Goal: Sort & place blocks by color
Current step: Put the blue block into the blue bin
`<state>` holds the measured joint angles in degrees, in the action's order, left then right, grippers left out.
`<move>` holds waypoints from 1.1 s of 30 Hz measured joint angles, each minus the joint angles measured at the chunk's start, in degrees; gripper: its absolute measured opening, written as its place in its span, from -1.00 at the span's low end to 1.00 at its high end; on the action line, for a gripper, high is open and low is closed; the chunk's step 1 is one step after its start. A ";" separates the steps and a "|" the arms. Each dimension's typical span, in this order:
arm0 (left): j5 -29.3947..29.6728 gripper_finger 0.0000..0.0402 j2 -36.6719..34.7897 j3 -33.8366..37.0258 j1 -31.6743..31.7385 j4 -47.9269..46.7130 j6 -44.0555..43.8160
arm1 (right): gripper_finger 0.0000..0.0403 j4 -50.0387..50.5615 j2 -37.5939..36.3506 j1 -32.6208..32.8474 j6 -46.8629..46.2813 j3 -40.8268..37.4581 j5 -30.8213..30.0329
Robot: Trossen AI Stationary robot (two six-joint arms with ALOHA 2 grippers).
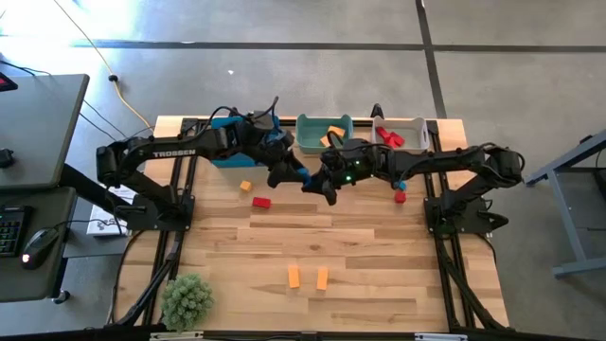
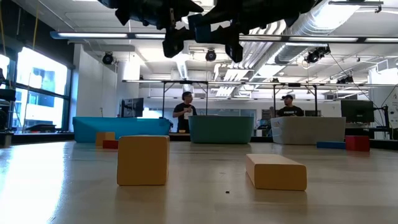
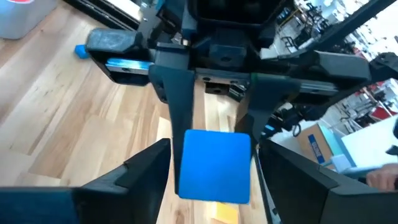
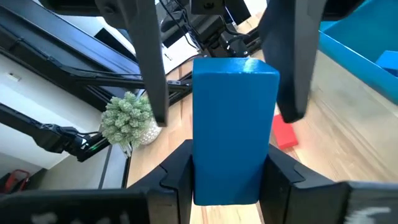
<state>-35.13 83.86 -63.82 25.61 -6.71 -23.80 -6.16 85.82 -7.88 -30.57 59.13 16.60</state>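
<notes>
Item: blue block point(image 4: 233, 127), held over mid-table. We see the right gripper point(image 1: 322, 182) clamped on its near end; its long axis runs forward between the left gripper's point(image 1: 292, 176) spread fingers, blue bin point(image 1: 225, 152) beyond.

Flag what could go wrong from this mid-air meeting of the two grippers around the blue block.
1. The right gripper clamps the blue block, while the left gripper is open with a finger on either side. If the right one lets go before the left closes, the block probably drops to the table.
2. The two grippers are nose to nose, so a slight misalignment could knock fingers together or twist the block loose.
</notes>
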 joint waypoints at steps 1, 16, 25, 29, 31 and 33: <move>0.26 0.15 0.21 -0.02 0.03 0.06 -0.04 | -0.47 0.15 0.00 -0.05 0.00 0.00 0.19; 0.21 -0.48 0.32 0.01 0.33 0.97 1.48 | -0.47 1.17 0.00 -0.50 0.40 0.00 1.83; 0.55 -0.48 0.32 -0.02 0.33 0.45 2.55 | -0.29 1.46 0.01 -0.50 0.44 0.00 1.70; 0.92 -0.48 0.30 -0.02 0.44 -1.03 3.38 | -0.19 2.01 0.02 -0.53 0.46 0.00 0.37; 1.06 -0.48 0.30 -0.02 0.67 -1.74 3.88 | -0.13 2.37 0.02 -0.88 0.46 0.00 0.41; 1.33 -0.48 0.30 -0.02 0.68 -2.43 4.68 | -0.05 2.30 0.02 -1.27 0.65 0.00 0.52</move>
<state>-33.80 84.16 -63.83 26.28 -9.14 -19.12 -3.86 85.84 -9.15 -29.92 59.13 17.12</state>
